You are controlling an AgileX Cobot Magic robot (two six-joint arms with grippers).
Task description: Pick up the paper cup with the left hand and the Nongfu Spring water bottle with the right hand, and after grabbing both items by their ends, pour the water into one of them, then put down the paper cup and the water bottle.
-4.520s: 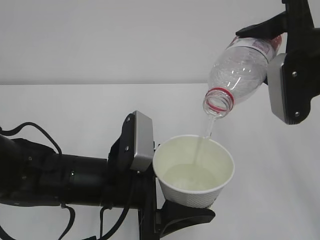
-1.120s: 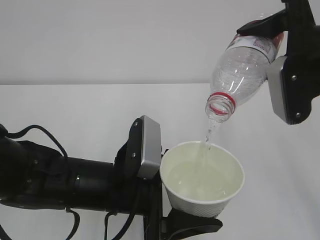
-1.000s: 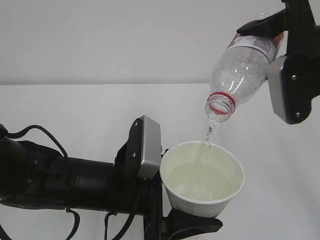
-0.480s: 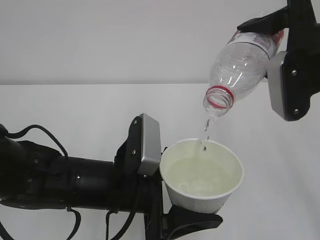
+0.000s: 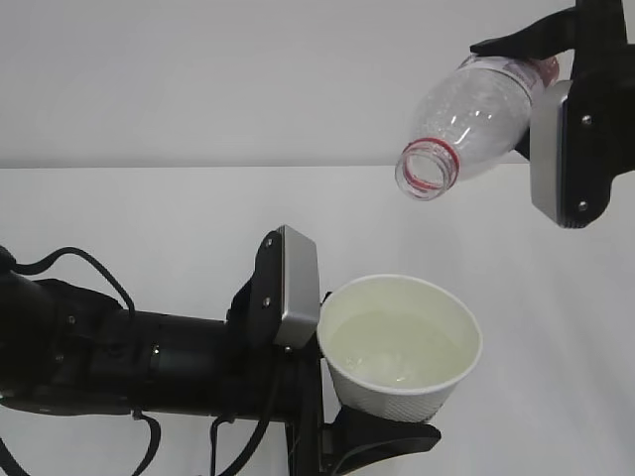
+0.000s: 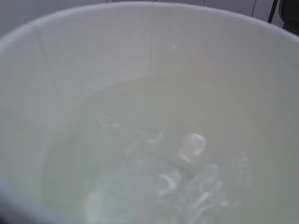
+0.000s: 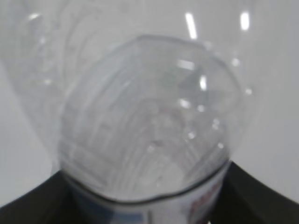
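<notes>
The white paper cup point(image 5: 402, 382) stands upright in the air with my left gripper point(image 5: 385, 421) shut on its lower end; one black finger point(image 5: 382, 441) shows under it. Clear water point(image 5: 395, 349) lies rippling inside the cup. In the left wrist view the paper cup's inner wall point(image 6: 154, 56) and the water point(image 6: 163, 182) fill the frame. The Nongfu Spring water bottle point(image 5: 466, 119) hangs above and to the right of the cup, mouth tilted down-left, looking empty. My right gripper point(image 5: 544, 71) is shut on its labelled base end. Close up, the bottle point(image 7: 149, 116) sits between dark fingers point(image 7: 264, 198).
A white tabletop point(image 5: 149, 213) runs under both arms and meets a pale wall point(image 5: 198, 79) behind. Black cables point(image 5: 69, 263) loop over the left arm at the lower left. The right arm's grey module point(image 5: 561, 149) hangs at the right edge.
The bottle has swung upward and its mouth has risen away from the cup. The stream of water has stopped. The cup has stayed in place, holding more water than several seconds ago.
</notes>
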